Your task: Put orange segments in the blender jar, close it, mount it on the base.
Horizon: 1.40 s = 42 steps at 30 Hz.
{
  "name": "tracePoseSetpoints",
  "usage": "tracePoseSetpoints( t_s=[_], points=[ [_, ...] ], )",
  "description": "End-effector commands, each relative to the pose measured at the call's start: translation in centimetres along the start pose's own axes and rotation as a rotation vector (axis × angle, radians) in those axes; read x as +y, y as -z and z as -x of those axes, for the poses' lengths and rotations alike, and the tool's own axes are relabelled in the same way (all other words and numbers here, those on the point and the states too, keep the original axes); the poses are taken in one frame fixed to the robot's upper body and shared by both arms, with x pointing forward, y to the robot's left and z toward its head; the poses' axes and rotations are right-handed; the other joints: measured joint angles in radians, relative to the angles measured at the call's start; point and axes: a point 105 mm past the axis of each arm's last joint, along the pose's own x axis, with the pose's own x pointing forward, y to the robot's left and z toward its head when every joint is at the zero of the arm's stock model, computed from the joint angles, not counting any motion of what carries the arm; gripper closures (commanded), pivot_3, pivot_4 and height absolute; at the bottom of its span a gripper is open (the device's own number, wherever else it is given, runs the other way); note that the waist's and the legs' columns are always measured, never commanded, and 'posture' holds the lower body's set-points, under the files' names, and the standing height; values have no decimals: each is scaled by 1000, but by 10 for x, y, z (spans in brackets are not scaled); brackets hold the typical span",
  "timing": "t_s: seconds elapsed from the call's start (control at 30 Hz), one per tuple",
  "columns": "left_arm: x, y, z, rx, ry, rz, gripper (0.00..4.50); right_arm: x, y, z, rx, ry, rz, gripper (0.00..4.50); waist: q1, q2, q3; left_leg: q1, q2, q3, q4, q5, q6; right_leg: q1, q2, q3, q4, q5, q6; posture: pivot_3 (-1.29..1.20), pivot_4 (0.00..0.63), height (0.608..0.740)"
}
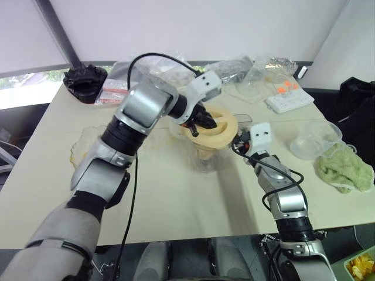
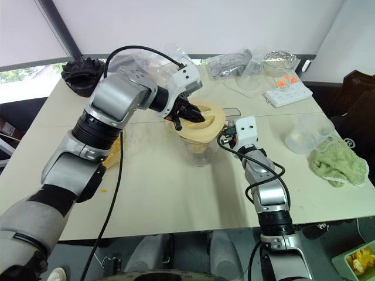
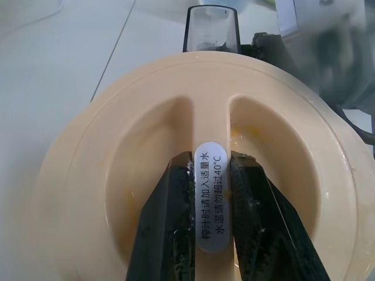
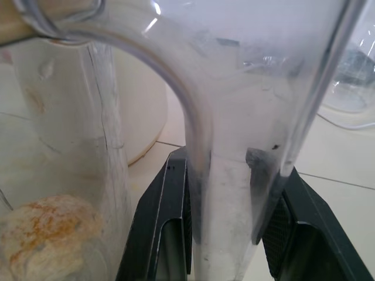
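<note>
The large clear plastic blender jar is standing near the middle of the pale bench, with a soft yellow-orange segment lying inside. A flat round cream-yellow lid is sitting on its mouth. The left gripper is pinching the lid's centre ridge between nearly closed fingers. The right gripper is clamping the jar's clear handle.

I see a wide cream rectangular table under even daylight, a plain white wall behind it, a dark slanting post and a bright window strip far left.
</note>
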Motion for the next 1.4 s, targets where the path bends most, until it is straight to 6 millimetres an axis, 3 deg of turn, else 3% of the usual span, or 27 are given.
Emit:
tracePoseSetpoints(
  t_s=[0.03, 0.13, 0.27, 0.47, 0.57, 0.73, 0.87, 0.93, 1.07, 1.17, 1.27, 1.4],
  points=[
    [21, 35, 1, 81, -132, 87, 2232, -13, -17, 4, -69, 42, 75, 3583, -1, -1, 0, -1, 0, 0, 0, 0, 0, -1, 0, 0, 0, 0, 0, 0, 150, 740],
    [19, 21, 6, -1, -129, 77, 740, -14, -16, 5, -66, 42, 75, 3583, 0, -1, 0, -1, 0, 0, 0, 0, 0, -1, 0, 0, 0, 0, 0, 0, 150, 740],
    [16, -13, 22, -189, -102, 78, 740, -14, -12, 8, -56, 43, 72, 3583, 2, 0, 1, -2, 0, 0, 0, 0, 0, -3, 0, 0, 0, 0, 0, 0, 150, 740],
    [20, -63, 60, -546, -99, 176, 740, -13, -2, 13, -30, 46, 54, 3583, 0, -1, 2, -17, -2, 1, 0, 0, 0, -17, 0, 0, 2, 3, -2, 0, 150, 740],
    [27, -68, 79, -668, -133, 227, 740, -14, -1, 15, -29, 52, 40, 3583, 1, -1, 2, -18, -4, 2, -1, 0, 0, -19, 1, 0, 3, 5, 1, 0, 150, 740],
    [49, -48, 100, -712, -312, 237, 740, -20, -11, 15, -50, 74, -1, 3583, 0, -1, 2, -17, -4, 2, -2, 0, 0, -20, 1, 0, 3, 4, 0, 0, 150, 740],
    [81, 8, 134, -651, -593, 231, 740, -35, -36, 16, -102, 116, -61, 3583, -6, 0, 3, -17, -4, 3, -2, 1, -1, -20, 1, 0, 4, 4, -1, 0, 150, 740],
    [69, 43, 138, -576, -605, 222, 740, -45, -54, 17, -126, 139, -73, 3583, -8, 0, 4, -18, -4, 3, -4, 1, -1, -23, 1, 2, 5, 5, 0, 0, 150, 740],
    [38, 82, 128, -475, -540, 214, 740, -60, -81, 19, -155, 173, -89, 3583, 0, -6, 8, -18, -4, 4, -11, 3, -5, -28, 0, 4, 8, 5, 1, 0, 150, 740],
    [1, 115, 112, -414, -446, 240, 740, -76, -127, 16, -218, 198, -50, 3583, -2, -5, 10, -18, -2, 4, -12, 4, -6, -32, -1, 6, 13, 4, -1, 0, 150, 740],
    [-16, 127, 102, -420, -423, 251, 740, -83, -171, 7, -271, 206, -27, 3583, -3, -6, 12, -18, -1, 6, -11, 4, -7, -34, 0, 9, 14, 3, -3, 0, 150, 740],
    [-23, 131, 93, -421, -423, 242, 740, -79, -210, -12, -295, 196, -28, 3583, -2, -7, 12, -18, -1, 9, -10, 5, -8, -33, 4, 9, 14, 4, -7, 0, 150, 740]
  ],
)
